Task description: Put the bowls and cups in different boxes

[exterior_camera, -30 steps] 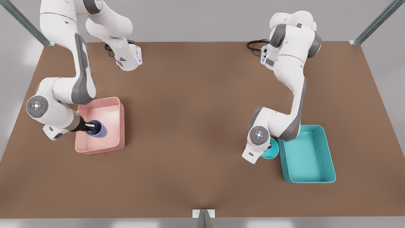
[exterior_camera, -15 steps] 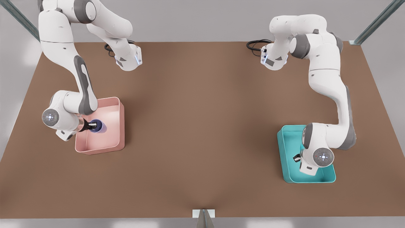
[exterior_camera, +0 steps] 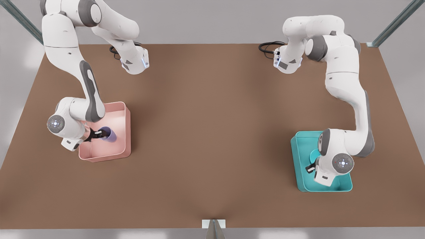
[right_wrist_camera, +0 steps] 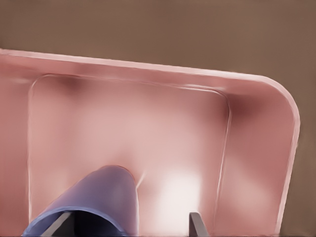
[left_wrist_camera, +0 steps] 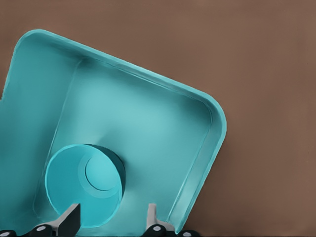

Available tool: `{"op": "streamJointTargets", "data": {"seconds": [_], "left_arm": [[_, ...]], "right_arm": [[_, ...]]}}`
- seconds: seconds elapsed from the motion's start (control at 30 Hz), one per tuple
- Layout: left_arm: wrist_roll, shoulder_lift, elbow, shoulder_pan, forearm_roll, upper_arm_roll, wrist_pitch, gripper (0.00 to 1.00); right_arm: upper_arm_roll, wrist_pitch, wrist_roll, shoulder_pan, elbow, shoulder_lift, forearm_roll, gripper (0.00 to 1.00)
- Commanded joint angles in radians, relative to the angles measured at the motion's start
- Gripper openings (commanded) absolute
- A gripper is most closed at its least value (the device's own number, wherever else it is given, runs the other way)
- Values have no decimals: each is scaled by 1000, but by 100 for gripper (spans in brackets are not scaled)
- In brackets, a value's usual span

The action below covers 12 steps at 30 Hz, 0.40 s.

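Observation:
The teal bowl sits upright on the floor of the teal box, near one corner; in the front view the bowl peeks out beside the arm. My left gripper hovers open just above it, one finger over the bowl's rim; it is at the front view's right. The lavender cup lies tilted inside the pink box. My right gripper is open, one finger at the cup's mouth. In the front view this gripper meets the cup at the left.
The brown table spreads wide between the pink box and the teal box. Both arm bases stand at the far edge, with cables beside them. Metal frame posts rise at the table's far corners.
The left arm swung the bowl from beside the teal box to over it; the bowl now rests inside, gripper open. The cup dropped and tilted in the pink box.

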Motion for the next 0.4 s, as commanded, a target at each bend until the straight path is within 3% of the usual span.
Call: {"op": "streamJointTargets", "data": {"seconds": [0.0, 0.07, 0.13, 0.2, 0.37], "left_arm": [[152, -80, 39, 12, -12, -55, -224, 100], [325, -192, 119, 12, -110, -103, -416, 100], [407, -283, 118, 14, -119, -134, -473, 100], [421, -478, -146, 9, -148, -123, -322, 100], [426, -465, -125, 12, -165, -135, -416, 100]], "right_arm": [[0, -110, -146, 3, 3, -44, 29, 100], [0, -340, -139, 27, 92, -141, 36, 100], [0, -536, -94, 83, 273, -165, 38, 100], [0, -824, 324, 184, 524, -150, 18, 100], [0, -834, 328, 185, 543, -259, -19, 100]]}}
